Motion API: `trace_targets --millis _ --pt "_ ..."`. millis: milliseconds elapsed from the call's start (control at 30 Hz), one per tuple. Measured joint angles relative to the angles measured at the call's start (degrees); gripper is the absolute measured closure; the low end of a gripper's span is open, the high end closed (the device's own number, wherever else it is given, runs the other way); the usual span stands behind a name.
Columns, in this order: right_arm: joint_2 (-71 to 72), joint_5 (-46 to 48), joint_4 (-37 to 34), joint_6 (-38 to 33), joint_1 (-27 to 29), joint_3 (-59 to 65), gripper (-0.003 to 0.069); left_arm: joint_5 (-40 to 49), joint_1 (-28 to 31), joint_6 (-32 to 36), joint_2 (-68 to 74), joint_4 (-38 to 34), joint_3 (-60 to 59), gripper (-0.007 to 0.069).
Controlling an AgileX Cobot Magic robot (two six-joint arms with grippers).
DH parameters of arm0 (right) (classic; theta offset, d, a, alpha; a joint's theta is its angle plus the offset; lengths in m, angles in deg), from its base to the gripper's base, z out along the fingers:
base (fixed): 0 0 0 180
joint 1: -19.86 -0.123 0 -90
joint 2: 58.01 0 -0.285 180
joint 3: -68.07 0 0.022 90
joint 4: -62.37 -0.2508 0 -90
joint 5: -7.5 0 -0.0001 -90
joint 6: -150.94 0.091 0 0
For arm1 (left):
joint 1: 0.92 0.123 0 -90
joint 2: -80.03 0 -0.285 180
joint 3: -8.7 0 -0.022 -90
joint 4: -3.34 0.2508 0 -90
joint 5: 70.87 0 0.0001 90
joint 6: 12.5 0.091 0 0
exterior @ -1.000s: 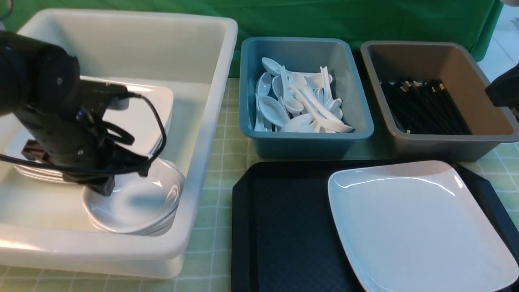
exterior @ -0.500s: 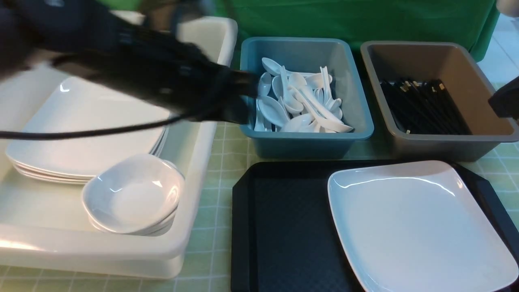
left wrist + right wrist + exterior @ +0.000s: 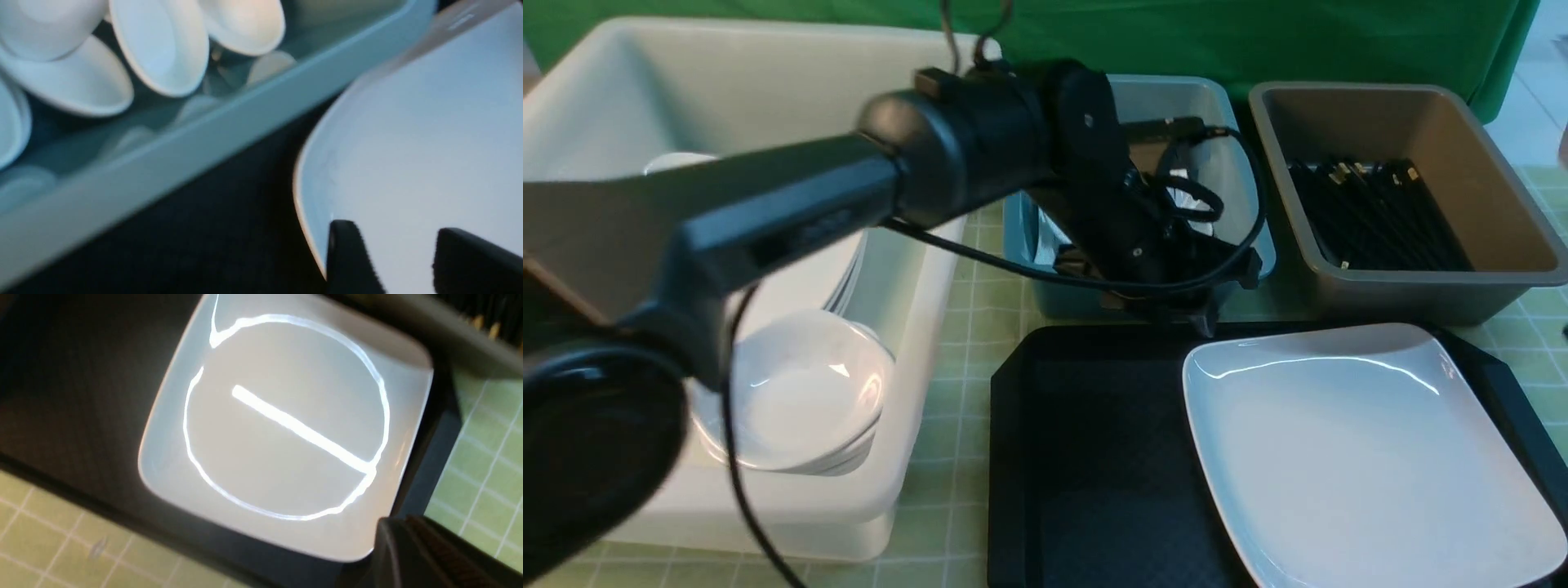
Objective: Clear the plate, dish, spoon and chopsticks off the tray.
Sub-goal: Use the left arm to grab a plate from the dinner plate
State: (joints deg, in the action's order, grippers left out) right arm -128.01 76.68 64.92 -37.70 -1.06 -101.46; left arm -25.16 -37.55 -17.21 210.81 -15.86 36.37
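Observation:
The large white plate (image 3: 1356, 441) lies on the right half of the black tray (image 3: 1094, 457). My left gripper (image 3: 1205, 320) hangs open over the plate's far left corner, at the tray's back rim. In the left wrist view the two black fingers (image 3: 345, 261) stand apart above the plate (image 3: 408, 134), empty. My right gripper (image 3: 392, 533) looks shut and empty, above the plate's (image 3: 286, 428) edge by the tray's rim (image 3: 429, 457); it is out of the front view. No spoon, chopsticks or dish lies on the tray.
A teal bin (image 3: 1225, 163) of white spoons (image 3: 163, 45) stands behind the tray, mostly hidden by my left arm. A grey-brown bin (image 3: 1421, 286) of black chopsticks (image 3: 1372, 212) is at the back right. A big white tub (image 3: 923, 310) at left holds stacked dishes (image 3: 800, 400) and plates.
My left arm has swung out of the white tub, rightward past the teal bin, down to the tray's back edge at the plate. The right arm has left the front view.

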Motion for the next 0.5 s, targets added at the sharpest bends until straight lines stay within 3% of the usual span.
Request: trace_targets --millis 100,200,500 --pt "0.0 -1.42 0.0 0.05 0.0 2.5 0.065 0.32 0.0 0.0 4.36 0.8 3.31 0.02" --pt "0.0 -3.1 0.0 0.05 0.0 3.08 0.065 0.77 0.0 -0.05 7.07 0.67 4.45 0.0152" --pt "0.0 -7.07 0.0 -0.1 0.0 3.08 0.065 -1.67 -0.45 3.57 10.66 -3.82 4.96 0.0163"
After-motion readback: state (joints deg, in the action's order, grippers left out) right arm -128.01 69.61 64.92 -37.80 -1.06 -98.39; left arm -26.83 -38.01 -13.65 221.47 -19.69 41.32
